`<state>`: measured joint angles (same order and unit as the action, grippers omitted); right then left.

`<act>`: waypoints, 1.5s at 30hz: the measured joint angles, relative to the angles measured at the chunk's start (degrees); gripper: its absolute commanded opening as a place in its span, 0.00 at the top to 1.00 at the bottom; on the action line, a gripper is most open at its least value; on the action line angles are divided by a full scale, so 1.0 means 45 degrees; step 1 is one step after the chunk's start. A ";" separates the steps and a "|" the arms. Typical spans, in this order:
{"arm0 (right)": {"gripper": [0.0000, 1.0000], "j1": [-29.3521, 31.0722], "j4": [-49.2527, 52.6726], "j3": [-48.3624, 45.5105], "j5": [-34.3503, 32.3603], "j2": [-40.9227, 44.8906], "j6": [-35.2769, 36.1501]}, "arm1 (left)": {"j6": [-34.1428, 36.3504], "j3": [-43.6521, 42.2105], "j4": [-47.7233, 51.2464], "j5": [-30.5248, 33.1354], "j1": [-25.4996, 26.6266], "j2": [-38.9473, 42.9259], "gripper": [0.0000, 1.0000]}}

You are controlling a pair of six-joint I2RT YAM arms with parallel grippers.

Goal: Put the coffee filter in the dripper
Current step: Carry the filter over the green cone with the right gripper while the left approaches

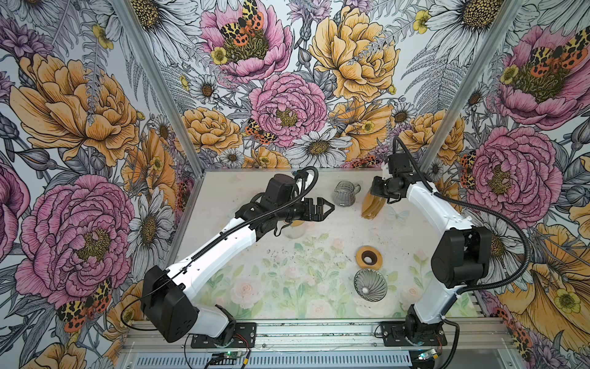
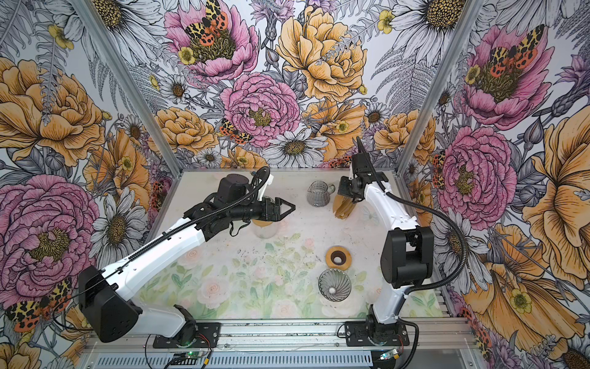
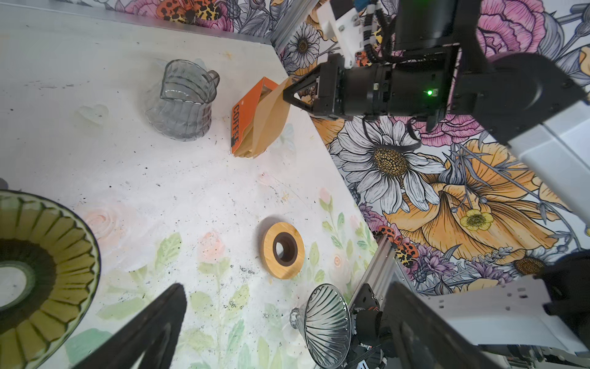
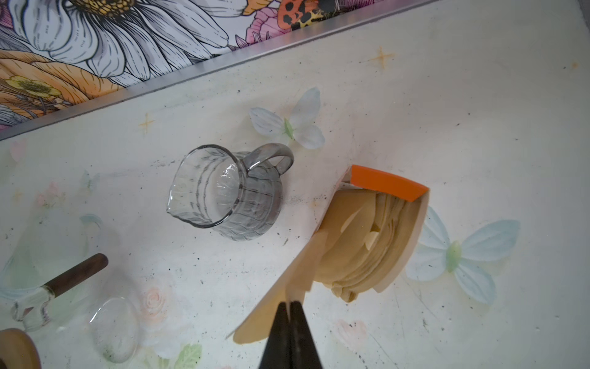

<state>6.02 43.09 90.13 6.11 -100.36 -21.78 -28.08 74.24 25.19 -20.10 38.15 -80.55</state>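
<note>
Inspecting the surface, we find the right jaws closed on 1 brown coffee filter, its far end at the mouth of the orange box beside the glass jug. The left jaws stand wide open and empty. The glass dripper sits well apart from the filter, near the wooden ring.

A grey glass pitcher stands upright on the floral table, apart from a flat wooden ring.
</note>
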 measured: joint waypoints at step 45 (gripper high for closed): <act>0.90 0.5872 0.5615 0.8952 0.4507 -0.3755 0.0389 | 0.0000 -0.1059 0.1554 0.2011 -0.2234 0.3327 0.01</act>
<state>32.45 68.36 130.41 26.39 -117.25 -20.03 -28.08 69.47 32.18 -11.05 28.10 -65.58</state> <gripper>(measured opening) 0.088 0.988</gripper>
